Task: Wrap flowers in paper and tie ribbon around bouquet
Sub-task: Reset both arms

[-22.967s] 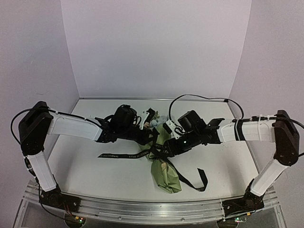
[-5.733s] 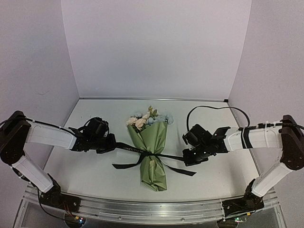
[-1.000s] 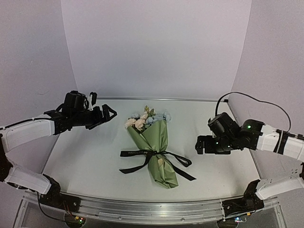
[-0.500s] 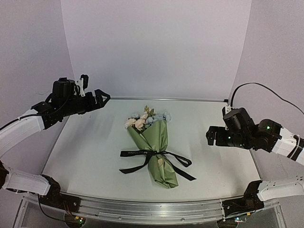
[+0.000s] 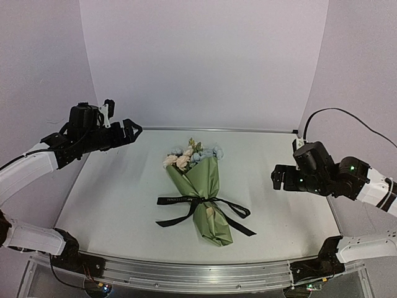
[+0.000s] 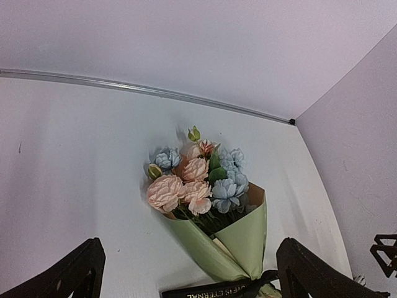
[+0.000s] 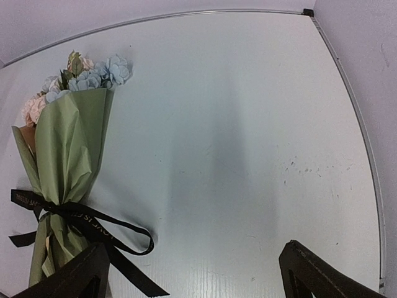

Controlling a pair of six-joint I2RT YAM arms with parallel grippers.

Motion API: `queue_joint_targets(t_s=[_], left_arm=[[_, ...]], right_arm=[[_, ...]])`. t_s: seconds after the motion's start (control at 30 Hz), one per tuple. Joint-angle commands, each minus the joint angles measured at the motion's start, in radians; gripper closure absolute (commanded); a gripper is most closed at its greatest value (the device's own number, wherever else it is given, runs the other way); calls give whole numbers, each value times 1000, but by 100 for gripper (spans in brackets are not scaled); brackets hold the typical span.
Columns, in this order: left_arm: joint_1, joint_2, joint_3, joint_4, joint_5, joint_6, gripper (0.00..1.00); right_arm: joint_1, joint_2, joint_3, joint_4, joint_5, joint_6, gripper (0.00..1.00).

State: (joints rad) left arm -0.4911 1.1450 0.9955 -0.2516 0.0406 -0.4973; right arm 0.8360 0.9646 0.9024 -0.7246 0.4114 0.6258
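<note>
The bouquet (image 5: 201, 186) is laid mid-tabletop (image 5: 111, 205), ribbon (image 5: 180, 200) knotted round its waist. Both arms' jaws are spread wide, empty, well apart from it. It is judged light, its paper (image 5: 203, 175) easily crushed; the tied waist is best gripped.

The paper (image 5: 203, 183) is a thin, matt olive sheet, creased and softly folded, with a tan underside showing at its rim. The ribbon (image 5: 180, 200) looks like black woven cloth with a faint sheen and pale printed lettering. The flowers (image 6: 192, 183) read as matt fabric petals with plastic-looking green leaves. The table (image 5: 118, 198) is smooth, matt white, lightly scuffed in the right wrist view. A brushed metal rail (image 5: 186, 273) edges it. The fingers (image 6: 68, 273) are matt black plastic.
</note>
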Motion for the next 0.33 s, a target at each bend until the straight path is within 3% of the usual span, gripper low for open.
queue_joint_targets(t_s=[0.0, 0.3], left_arm=[[-1, -13, 32, 15, -12, 15, 0], [0, -17, 29, 11, -21, 24, 0]], right_arm=[[-2, -17, -7, -4, 19, -11, 2], [-2, -4, 1, -3, 22, -18, 2]])
